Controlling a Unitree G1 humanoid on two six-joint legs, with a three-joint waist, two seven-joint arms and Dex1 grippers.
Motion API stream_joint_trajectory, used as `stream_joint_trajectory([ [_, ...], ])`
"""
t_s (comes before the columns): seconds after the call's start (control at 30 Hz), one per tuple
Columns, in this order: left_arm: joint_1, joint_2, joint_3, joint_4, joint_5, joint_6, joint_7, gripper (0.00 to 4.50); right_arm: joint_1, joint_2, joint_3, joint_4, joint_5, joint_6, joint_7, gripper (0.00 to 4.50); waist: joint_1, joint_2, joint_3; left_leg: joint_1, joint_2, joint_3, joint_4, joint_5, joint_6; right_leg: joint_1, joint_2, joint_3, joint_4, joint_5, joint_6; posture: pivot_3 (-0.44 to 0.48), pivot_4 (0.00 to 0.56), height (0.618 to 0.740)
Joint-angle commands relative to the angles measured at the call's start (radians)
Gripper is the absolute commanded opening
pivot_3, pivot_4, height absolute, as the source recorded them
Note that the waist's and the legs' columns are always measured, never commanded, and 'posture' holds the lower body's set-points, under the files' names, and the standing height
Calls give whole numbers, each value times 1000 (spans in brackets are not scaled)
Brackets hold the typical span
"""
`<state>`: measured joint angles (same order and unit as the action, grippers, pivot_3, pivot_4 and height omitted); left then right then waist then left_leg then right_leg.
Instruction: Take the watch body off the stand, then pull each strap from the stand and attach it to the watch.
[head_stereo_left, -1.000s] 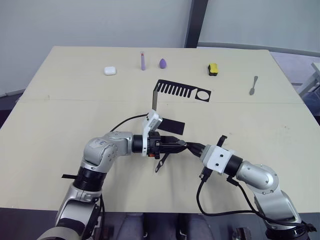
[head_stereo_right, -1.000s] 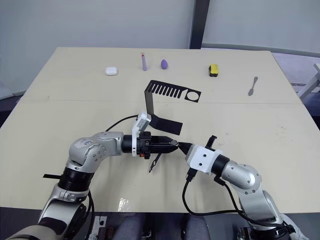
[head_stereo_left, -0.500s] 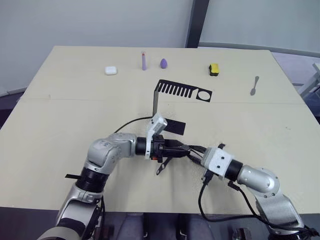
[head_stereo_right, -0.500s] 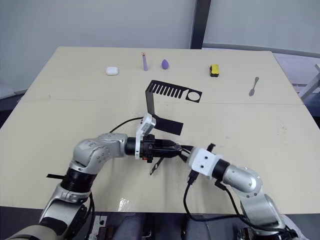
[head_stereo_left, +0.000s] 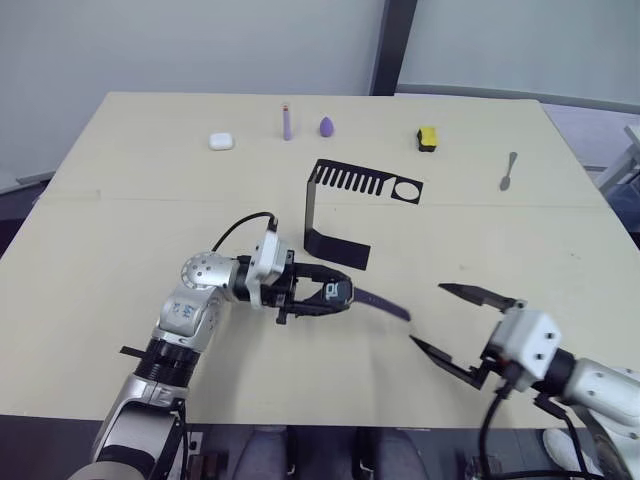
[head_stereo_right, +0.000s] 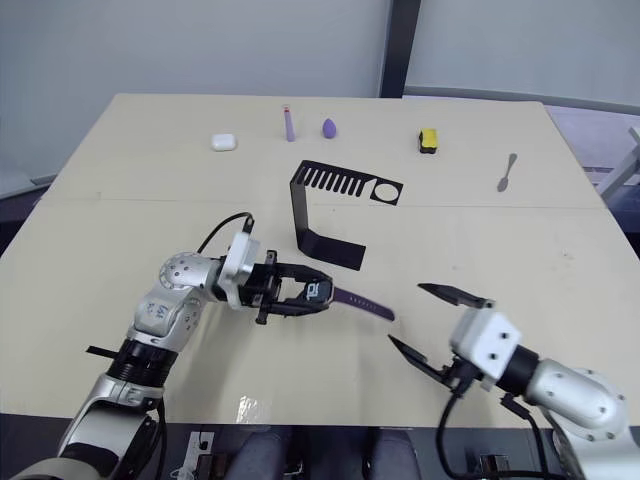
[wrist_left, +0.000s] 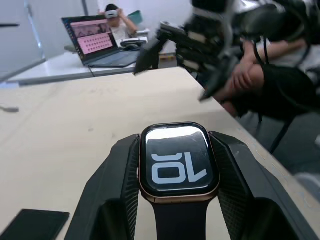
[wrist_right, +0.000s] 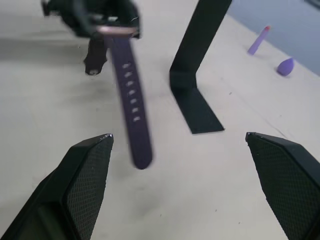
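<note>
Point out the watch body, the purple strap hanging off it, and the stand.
watch body (wrist_left: 177, 158): left wrist view, middle of its screen.
purple strap (head_stereo_right: 362, 302): right eye view, midway along the band.
stand (head_stereo_left: 311, 212): left eye view, on its upright wall.

- Head stereo pair: high, looking forward-down over the desk (head_stereo_left: 120, 230); both share the stand (head_stereo_left: 340, 215).
- Wrist cameras: low, close, facing each other.

Office/lab: laptop (wrist_left: 100, 42), desks
</note>
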<state>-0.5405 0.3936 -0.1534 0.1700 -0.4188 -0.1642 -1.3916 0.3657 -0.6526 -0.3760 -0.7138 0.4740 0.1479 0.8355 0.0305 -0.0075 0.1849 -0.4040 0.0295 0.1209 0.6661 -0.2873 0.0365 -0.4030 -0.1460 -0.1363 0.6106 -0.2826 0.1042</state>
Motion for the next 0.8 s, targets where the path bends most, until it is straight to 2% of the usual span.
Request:
stream_joint_trajectory([
  [0.03,23,8,38,-13,-1,-162,-49,1606,73,9,-113,-53,111,-1,30,4491,-1,0,0,0,0,0,0,0,0,0,0,0,-1,0,0,0,150,740],
  [0.13,67,35,45,-62,-15,-168,-47,1606,112,6,-152,-41,99,-31,38,4491,-7,0,0,1,-1,1,1,-2,3,1,-1,0,-1,1,1,0,150,740],
  [0.3,108,62,17,-157,-6,-56,16,1606,117,8,-145,-26,89,-62,45,4491,-7,0,0,2,1,1,0,-4,7,1,0,0,0,1,1,0,150,740],
  [0.5,45,-28,-79,-152,117,106,196,1606,91,-11,-110,-26,128,-27,47,4491,7,0,0,1,-1,0,1,-4,8,2,0,0,-1,1,2,0,150,740],
  [0.67,6,-128,-176,-36,247,168,314,1606,50,-41,-85,-37,126,7,40,4491,6,0,0,2,-1,0,1,-4,8,2,1,0,-1,1,3,0,150,740],
  [0.8,-4,-130,-212,17,323,153,347,1606,16,-54,-70,-52,131,41,17,4491,-4,0,0,1,0,1,1,-4,7,2,1,-1,-1,1,2,0,150,740],
])
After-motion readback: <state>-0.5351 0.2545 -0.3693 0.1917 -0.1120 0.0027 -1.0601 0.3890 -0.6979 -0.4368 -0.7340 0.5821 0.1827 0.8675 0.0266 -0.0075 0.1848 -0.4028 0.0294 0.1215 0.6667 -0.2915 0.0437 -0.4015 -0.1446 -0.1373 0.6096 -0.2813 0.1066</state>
